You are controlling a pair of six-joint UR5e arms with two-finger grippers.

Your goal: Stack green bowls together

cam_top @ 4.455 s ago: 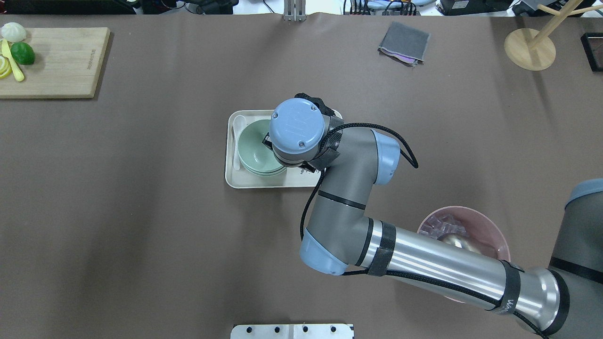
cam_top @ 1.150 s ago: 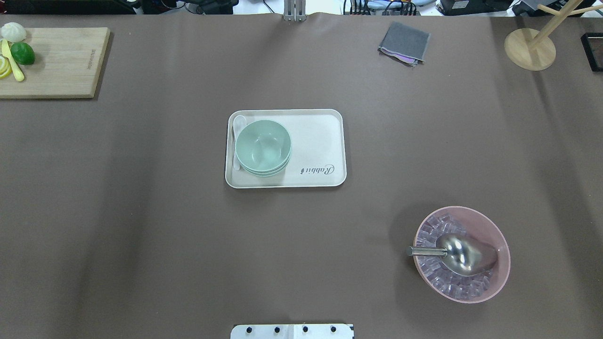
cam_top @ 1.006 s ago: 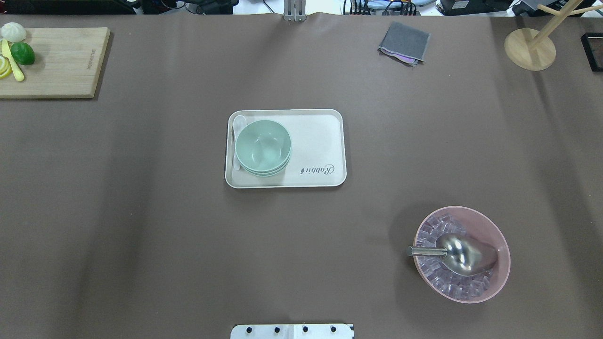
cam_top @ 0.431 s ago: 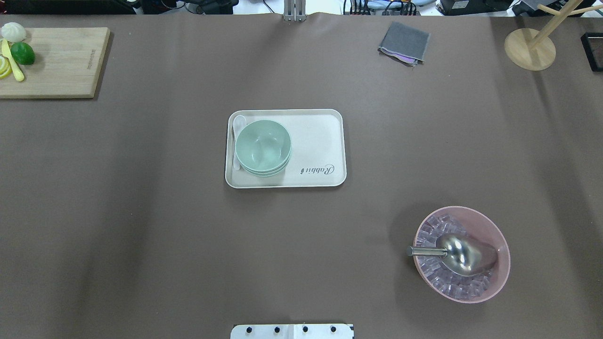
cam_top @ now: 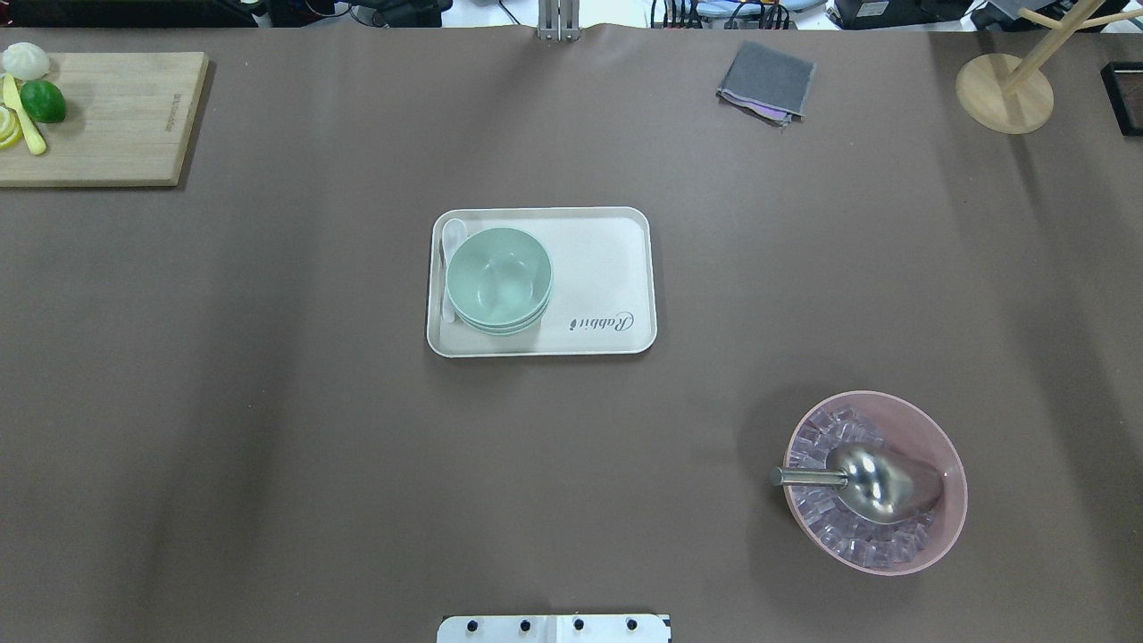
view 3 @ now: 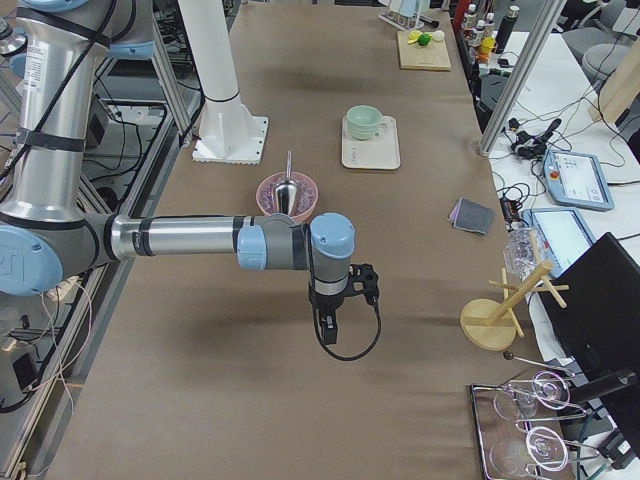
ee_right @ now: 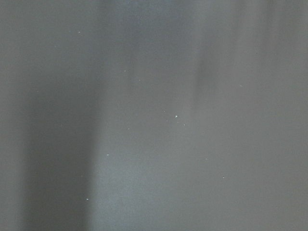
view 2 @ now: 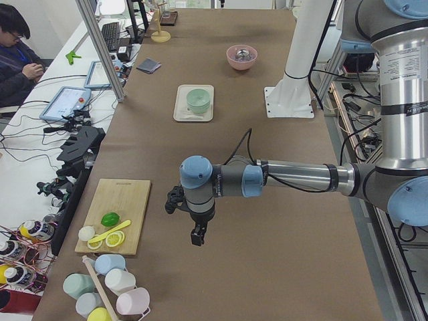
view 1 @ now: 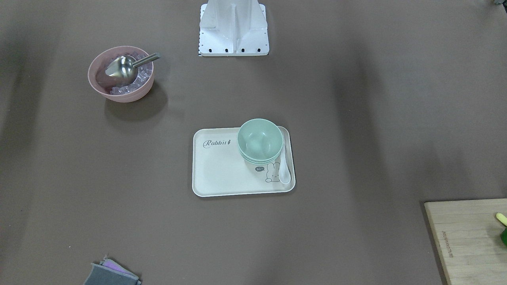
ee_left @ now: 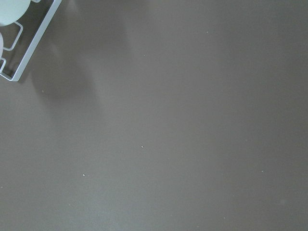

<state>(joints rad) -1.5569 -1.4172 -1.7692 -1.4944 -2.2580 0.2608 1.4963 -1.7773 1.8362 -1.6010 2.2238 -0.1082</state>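
Green bowls (cam_top: 498, 279) sit nested as one stack on the tray (cam_top: 603, 259); I judge the stacking done. Left gripper (view 2: 198, 235) and right gripper (view 3: 328, 330) hang well away from the tray; whether they are apart or together, I cannot tell.

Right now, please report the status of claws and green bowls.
Left claw, right claw: far from tray, open or shut unclear. Green bowls nested on tray. White spoon beside them.

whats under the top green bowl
Under the top pale mint-green round bowl sit two more matching bowls, only their rims showing, on the cream rectangular tray. Their insides are covered.
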